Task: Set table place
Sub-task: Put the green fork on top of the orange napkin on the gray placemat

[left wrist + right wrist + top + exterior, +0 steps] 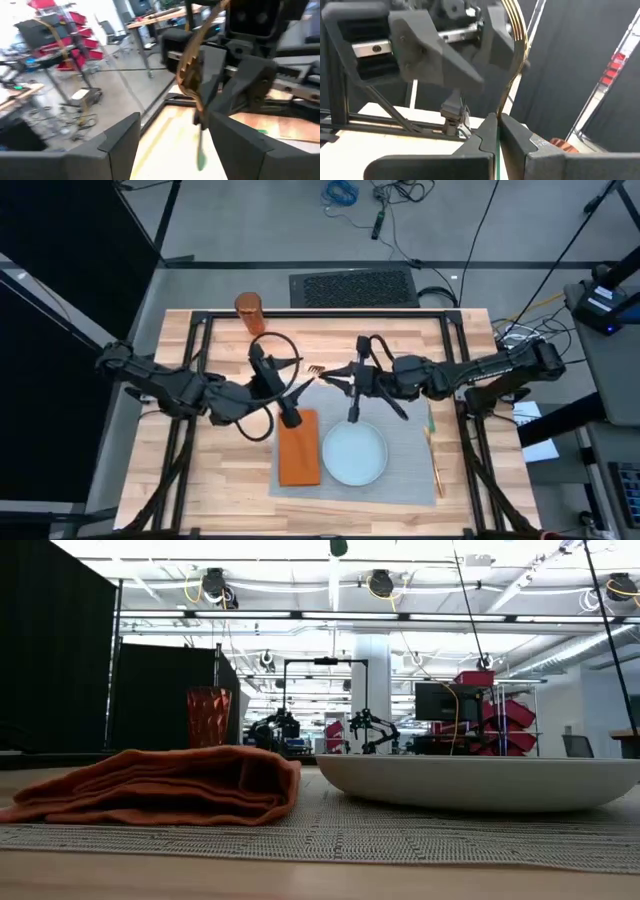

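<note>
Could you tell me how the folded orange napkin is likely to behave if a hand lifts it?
The folded orange cloth napkin would probably go floppy and unfold, since its soft layers sag. It looks light, and may drag on the grey woven placemat.

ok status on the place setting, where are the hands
Right hand shut on fork, held in the air. Left hand open, facing it. Plate and napkin on placemat; tumbler off it. Nothing seen in the way.

Light-wood table (200, 480) with black frame, bearing a grey placemat (405, 470) at its middle, an orange tumbler (249, 310) near the far edge
</note>
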Controlling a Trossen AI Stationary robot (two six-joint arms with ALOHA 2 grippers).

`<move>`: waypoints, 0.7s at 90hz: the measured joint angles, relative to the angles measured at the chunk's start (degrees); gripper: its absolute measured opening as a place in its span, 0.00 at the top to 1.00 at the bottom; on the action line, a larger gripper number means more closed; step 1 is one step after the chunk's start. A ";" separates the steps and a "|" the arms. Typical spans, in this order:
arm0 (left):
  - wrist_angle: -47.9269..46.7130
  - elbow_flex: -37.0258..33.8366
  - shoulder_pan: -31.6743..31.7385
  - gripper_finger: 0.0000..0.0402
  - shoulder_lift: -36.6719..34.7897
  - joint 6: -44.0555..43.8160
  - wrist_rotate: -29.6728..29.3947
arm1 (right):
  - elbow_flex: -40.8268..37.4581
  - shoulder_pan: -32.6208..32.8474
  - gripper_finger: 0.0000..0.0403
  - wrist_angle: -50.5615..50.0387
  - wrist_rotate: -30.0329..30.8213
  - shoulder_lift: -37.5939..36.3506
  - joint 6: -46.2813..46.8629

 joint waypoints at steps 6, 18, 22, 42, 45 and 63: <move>0.30 0.00 0.70 0.45 0.00 -1.07 3.20 | 0.00 0.39 1.00 0.03 -1.29 0.00 -0.28; 1.31 0.00 1.29 0.45 0.00 -1.44 7.12 | 0.00 0.76 1.00 -0.13 -1.28 0.00 -0.30; 1.64 0.00 1.27 0.45 0.00 -1.27 7.52 | 0.00 0.74 1.00 -0.47 -1.33 0.00 -0.26; 4.50 0.01 1.24 0.45 -0.32 0.25 12.16 | 0.00 0.80 1.00 -0.83 -2.73 0.00 -0.18; 4.50 0.00 1.25 0.45 -0.33 0.25 12.53 | 0.00 0.86 1.00 -0.71 -2.73 0.00 -0.22; 4.48 0.00 1.96 0.45 -0.33 0.16 15.29 | 0.00 1.39 1.00 0.05 -4.19 0.00 -0.61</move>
